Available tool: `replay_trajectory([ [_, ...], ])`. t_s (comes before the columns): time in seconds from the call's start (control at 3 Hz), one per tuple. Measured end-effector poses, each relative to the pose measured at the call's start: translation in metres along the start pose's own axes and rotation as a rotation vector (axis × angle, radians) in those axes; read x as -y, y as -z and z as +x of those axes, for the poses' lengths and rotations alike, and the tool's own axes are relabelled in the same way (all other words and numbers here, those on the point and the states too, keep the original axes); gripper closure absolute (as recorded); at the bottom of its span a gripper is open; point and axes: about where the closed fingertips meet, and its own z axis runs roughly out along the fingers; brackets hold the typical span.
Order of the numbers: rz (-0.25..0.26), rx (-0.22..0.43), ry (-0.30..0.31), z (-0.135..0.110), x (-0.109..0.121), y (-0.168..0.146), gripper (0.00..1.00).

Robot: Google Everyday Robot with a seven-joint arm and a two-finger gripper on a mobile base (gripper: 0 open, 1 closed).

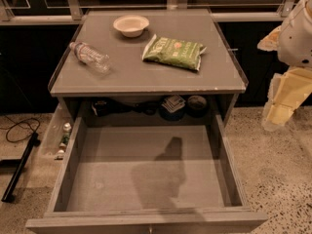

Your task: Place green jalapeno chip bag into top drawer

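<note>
The green jalapeno chip bag point(174, 51) lies flat on the counter point(146, 79), right of centre in the upper half of the frame. The paper bowl point(130, 24) sits just beyond its upper-left corner, and the clear water bottle point(90, 56) lies well apart to the left. The bag's long axis runs mostly across the frame, dipping slightly toward the lower right.

The hand point(285, 99) hangs at the right edge of the frame, off the counter's right side and a little lower than the bag. The bag therefore lies to its left and slightly up. The hand is fully open, and it carries no bag.

The top drawer point(112, 179) stands pulled out below the counter, its grey bottom bare. The reach likely goes leftward over the counter's right edge first.
</note>
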Motion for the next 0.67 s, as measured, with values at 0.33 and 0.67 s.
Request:
replay_trajectory([
  [0.33, 0.016, 0.010, -0.006, -0.002, 0.005, 0.000, 0.00],
  [0.67, 0.047, 0.036, -0.004, -0.011, 0.030, -0.011, 0.00],
])
